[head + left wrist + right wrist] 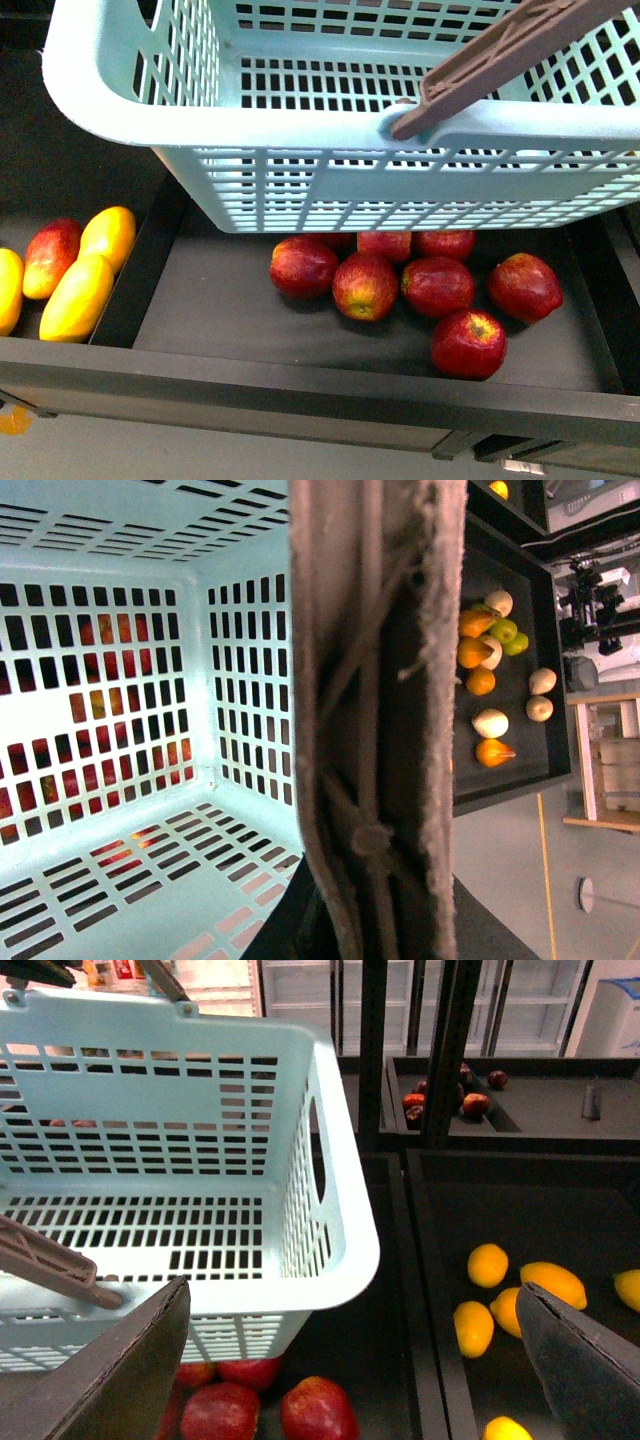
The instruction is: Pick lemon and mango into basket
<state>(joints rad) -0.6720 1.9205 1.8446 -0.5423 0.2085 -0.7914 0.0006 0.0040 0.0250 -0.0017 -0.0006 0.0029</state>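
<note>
Above round red apples (365, 285), the light teal slotted plastic basket (300, 128) hangs. The elongated orange-yellow mango (76, 297) and small roundish yellow lemon (487, 1265) lie in neighbouring compartments, outside it. The right claw (350, 1380) gapes wide; the left claw's state cannot be told.

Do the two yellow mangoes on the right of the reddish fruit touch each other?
Touching. Front view: the far mango meets the near mango end to end, no gap visible.
</note>
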